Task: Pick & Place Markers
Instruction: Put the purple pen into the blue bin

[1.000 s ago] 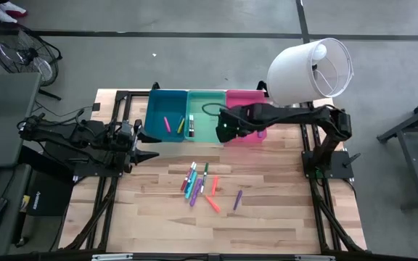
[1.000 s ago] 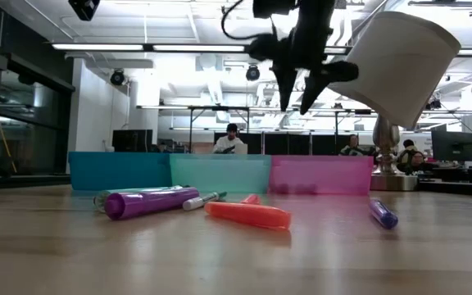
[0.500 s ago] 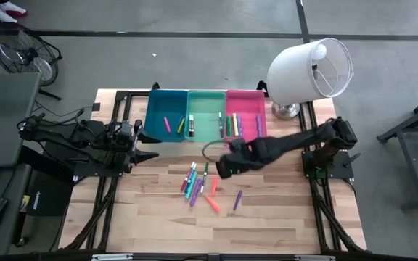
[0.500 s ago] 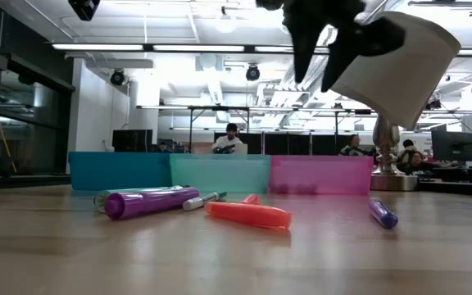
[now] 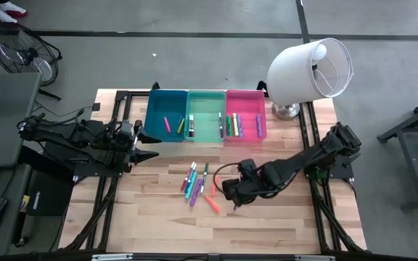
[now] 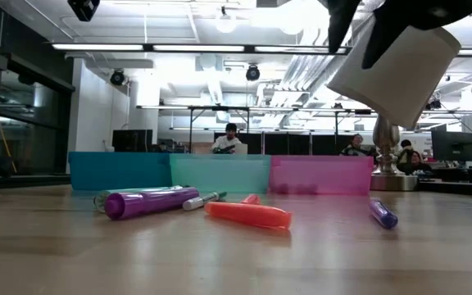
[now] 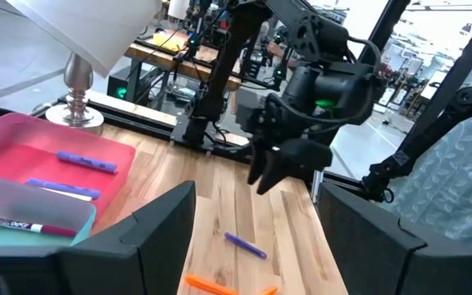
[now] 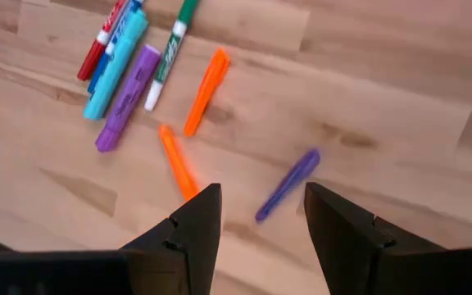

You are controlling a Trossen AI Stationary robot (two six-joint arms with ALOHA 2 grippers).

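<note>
Parted and empty, our right gripper (image 8: 255,215) hung above the loose markers (image 5: 198,185) mid-table, nearest a purple marker (image 8: 288,184); our left gripper (image 5: 149,155) waited partly open at the table's left. Several markers already lay in the three bins (image 5: 205,114), about nine remained out. Print on one marker was unreadable.

Right tool (image 6: 359,33) cut off at low view's top.

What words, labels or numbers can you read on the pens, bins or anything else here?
None can be read.
Green-capped white marker: dark print on the barrel, too blurred to read.
White marker in the mint green bin: dark print, too small to read.
Bins and lamp shade: no writing visible.
</note>
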